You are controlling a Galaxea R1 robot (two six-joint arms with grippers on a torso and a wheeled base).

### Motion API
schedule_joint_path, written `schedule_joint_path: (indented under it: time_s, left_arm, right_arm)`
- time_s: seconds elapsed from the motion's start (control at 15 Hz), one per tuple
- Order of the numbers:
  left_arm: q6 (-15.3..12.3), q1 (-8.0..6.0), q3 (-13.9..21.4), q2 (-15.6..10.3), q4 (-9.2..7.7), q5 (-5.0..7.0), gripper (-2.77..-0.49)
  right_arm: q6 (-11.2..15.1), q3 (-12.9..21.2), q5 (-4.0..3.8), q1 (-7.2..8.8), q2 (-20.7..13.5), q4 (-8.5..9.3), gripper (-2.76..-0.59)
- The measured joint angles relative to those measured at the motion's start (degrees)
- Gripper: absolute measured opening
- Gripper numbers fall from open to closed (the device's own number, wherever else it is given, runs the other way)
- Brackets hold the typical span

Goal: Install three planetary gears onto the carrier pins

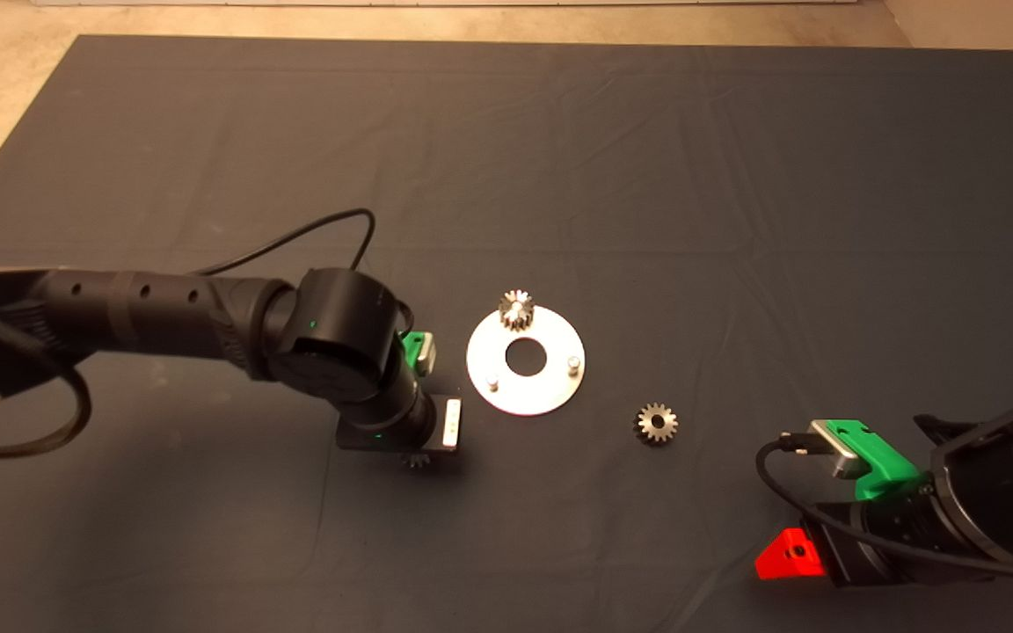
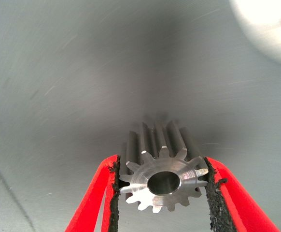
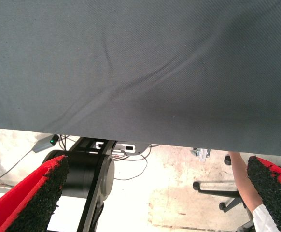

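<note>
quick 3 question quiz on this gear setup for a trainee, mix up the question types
1. True or false: one planetary gear already sits on a pin of the silver disc.
2. How many carrier pins stand bare? A) none B) one C) two
3. Fill in: the left gripper is closed on a ____.

Key
1. True. It sits on the far pin.
2. C. The near-left pin and the right pin are bare.
3. Gear, held between the pads. Another gear lies loose on the mat, and the right gripper waits open at the near right edge.
</note>
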Motion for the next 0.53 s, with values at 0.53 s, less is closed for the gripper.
schedule_joint_path:
  time_s: [0.53]
  left_arm:
    - [2.7,-6.20,-4.5,5.8,-4.94,0.29,-2.28]
  right_arm:
    - [0.0,0.0,0.00,0.00,0.0,0.00,-0.60]
